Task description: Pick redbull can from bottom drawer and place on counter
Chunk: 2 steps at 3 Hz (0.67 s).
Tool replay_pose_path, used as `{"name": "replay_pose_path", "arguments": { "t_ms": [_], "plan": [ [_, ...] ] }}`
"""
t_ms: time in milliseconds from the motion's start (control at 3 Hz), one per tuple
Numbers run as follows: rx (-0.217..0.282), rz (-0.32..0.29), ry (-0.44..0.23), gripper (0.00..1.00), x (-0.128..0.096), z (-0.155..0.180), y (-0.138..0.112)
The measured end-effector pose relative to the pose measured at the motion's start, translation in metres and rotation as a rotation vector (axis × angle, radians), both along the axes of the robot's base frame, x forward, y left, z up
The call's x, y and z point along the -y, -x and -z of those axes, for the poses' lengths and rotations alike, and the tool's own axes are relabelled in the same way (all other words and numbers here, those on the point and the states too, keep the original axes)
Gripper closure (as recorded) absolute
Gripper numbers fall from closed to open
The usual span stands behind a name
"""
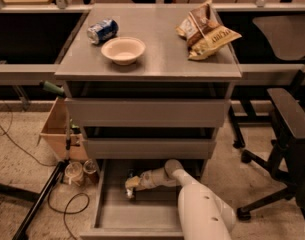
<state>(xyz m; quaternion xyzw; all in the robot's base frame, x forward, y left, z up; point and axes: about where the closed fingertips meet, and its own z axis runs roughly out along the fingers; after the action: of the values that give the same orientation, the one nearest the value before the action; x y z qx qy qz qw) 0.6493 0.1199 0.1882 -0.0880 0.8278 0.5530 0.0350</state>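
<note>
The white arm (202,211) reaches low into the pulled-out bottom drawer (137,216) and moves a slim shape held in the tool, probably the redbull can (130,194). Above the tool, past two shut drawers (147,113), the table (162,64) holds a bowl (123,50), blue can (102,30) and chip bags (207,30), with bare room between for the can.

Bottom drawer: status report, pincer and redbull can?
Pincer down inside bottom drawer, back left. Redbull can not clearly visible, possibly hidden at pincer. Counter carries blue can, bowl, chip bags.
</note>
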Motion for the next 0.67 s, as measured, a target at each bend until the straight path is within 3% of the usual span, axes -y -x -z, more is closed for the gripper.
{"name": "replay_pose_path", "arguments": {
  "t_ms": [333,667],
  "plan": [
    [-0.064,0.022,0.023,1.00,0.013,0.014,0.013],
    [-0.090,0.069,0.051,1.00,0.036,0.013,0.021]
  ]
}}
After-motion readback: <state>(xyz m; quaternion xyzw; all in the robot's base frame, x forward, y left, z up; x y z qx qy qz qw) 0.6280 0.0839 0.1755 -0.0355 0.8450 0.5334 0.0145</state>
